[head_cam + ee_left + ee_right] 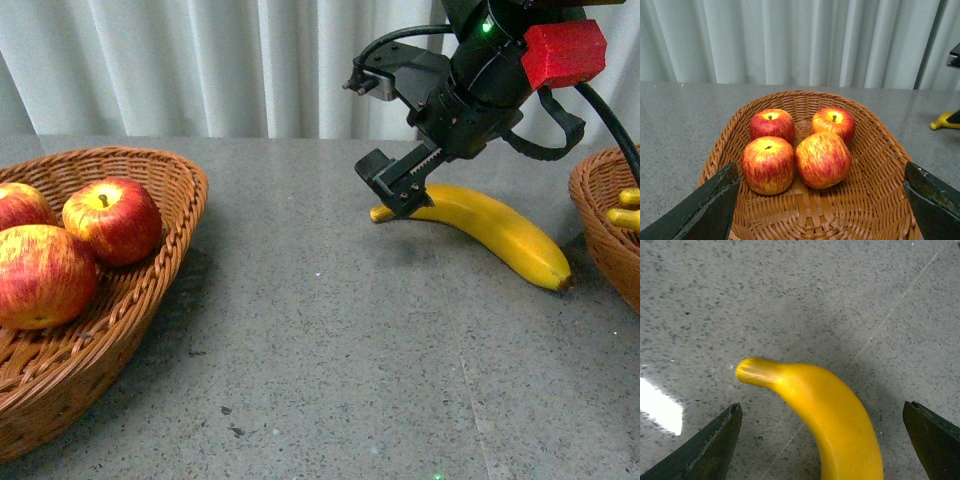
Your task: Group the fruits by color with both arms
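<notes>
The right hand (366,140) hung wide open over the stem end of a banana (500,230), which lay on the table (330,380) near the right basket (598,225). In the right wrist view the banana sat between the two fingers with table showing on either side, gripped by neither (whether the lower finger touched the stem could not be told). Something yellow (626,214) showed inside that basket. The left hand (820,167) was open too, empty, above the left basket (880,150), where four apples (822,159) sat packed together.
</notes>
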`<action>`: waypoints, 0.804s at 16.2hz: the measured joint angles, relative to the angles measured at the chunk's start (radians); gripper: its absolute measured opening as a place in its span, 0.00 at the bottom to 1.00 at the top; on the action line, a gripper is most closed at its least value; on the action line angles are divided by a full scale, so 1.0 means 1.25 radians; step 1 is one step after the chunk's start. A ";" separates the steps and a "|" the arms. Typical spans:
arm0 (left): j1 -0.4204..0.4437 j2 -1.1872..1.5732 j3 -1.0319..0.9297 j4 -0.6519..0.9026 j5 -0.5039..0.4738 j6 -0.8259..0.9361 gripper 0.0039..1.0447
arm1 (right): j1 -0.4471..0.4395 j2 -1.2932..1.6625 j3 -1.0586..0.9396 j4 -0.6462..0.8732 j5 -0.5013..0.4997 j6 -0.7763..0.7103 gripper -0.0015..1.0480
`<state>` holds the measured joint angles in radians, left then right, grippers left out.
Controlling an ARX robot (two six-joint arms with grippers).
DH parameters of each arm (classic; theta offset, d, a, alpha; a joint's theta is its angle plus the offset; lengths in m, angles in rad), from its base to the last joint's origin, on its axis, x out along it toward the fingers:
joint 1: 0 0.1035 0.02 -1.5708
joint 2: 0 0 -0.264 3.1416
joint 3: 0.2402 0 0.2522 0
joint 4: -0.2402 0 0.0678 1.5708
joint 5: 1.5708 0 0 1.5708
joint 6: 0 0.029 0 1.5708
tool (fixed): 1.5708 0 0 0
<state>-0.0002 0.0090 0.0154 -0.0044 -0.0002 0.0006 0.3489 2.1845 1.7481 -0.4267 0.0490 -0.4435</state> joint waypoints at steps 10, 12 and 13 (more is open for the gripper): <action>0.000 0.000 0.000 0.000 0.000 0.000 0.94 | -0.016 0.018 -0.001 -0.017 0.021 -0.104 0.94; 0.000 0.000 0.000 0.000 0.000 0.000 0.94 | -0.011 0.021 -0.013 -0.018 0.023 -0.112 0.94; 0.000 0.000 0.000 0.000 0.000 0.000 0.94 | -0.007 0.021 -0.020 -0.019 0.023 -0.117 0.94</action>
<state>-0.0002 0.0090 0.0154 -0.0044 -0.0006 0.0006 0.3405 2.2112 1.7229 -0.4507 0.0772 -0.5900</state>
